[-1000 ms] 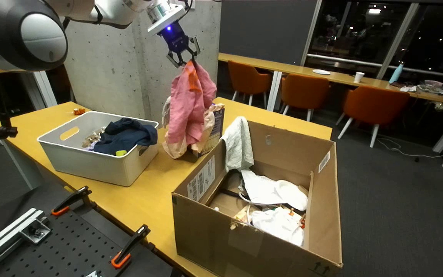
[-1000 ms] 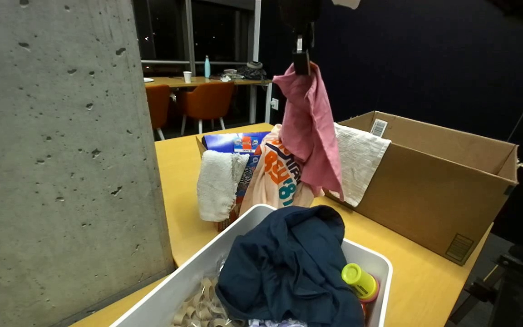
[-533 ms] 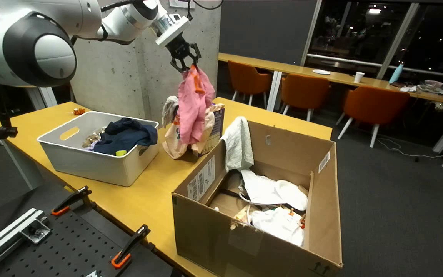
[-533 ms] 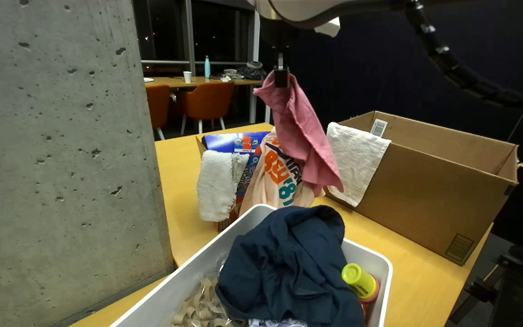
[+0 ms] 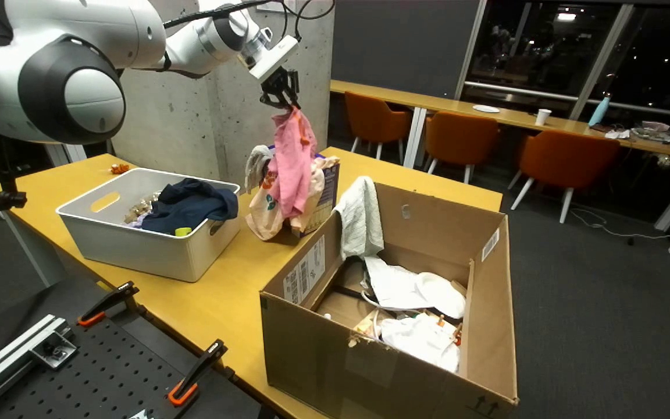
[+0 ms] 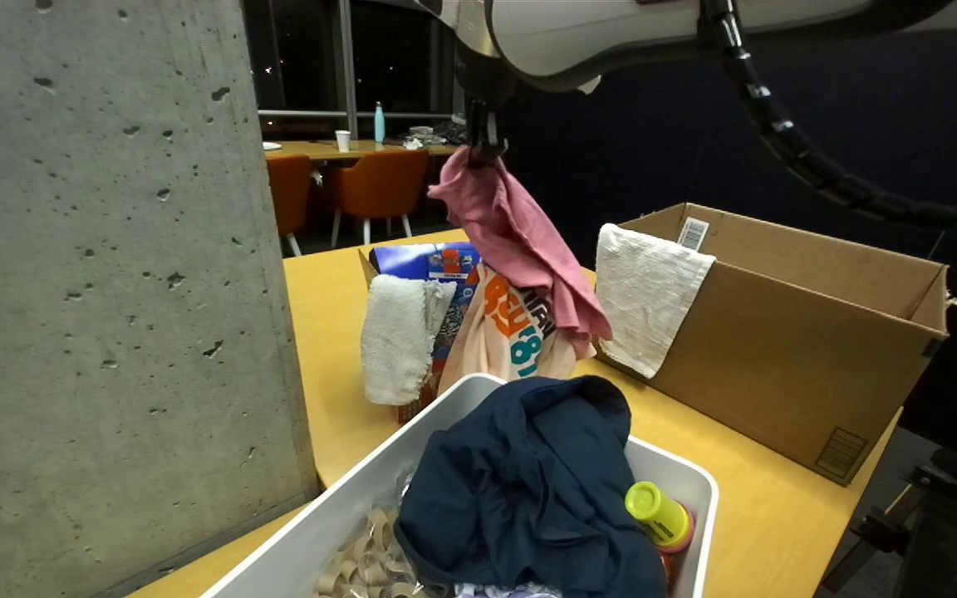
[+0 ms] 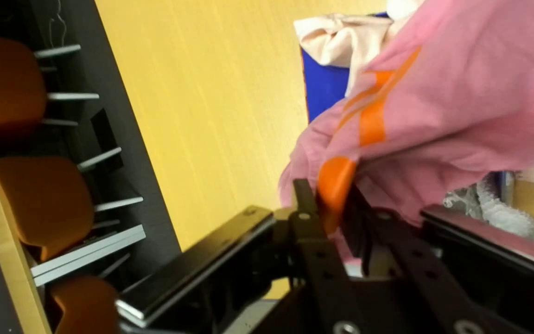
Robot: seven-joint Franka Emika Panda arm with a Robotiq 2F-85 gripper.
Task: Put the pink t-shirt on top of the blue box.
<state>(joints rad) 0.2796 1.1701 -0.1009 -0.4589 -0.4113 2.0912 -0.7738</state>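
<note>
The pink t-shirt (image 5: 293,169) with an orange print hangs from my gripper (image 5: 292,106). It also shows in an exterior view (image 6: 520,237) and in the wrist view (image 7: 461,97). My gripper (image 7: 331,202) is opening on a bunched orange and pink part of it. The blue box (image 6: 406,260) stands on the table; the wrist view shows its blue top edge (image 7: 325,88). The shirt hangs in front of the box and a cream printed cloth (image 6: 495,332) draped over it. The gripper is above the box's level. Whether the shirt touches the box is unclear.
A white towel (image 6: 404,340) also drapes over the blue box. A light grey bin (image 5: 137,247) with a navy cloth (image 5: 192,203) stands beside it. An open cardboard box (image 5: 387,372) with a white towel (image 5: 363,215) is on the table. A concrete pillar (image 6: 130,299) stands close by.
My gripper has moved down with the pink t-shirt and to the left, towards the blue box, in an exterior view. More of the cream cloth's side shows.
</note>
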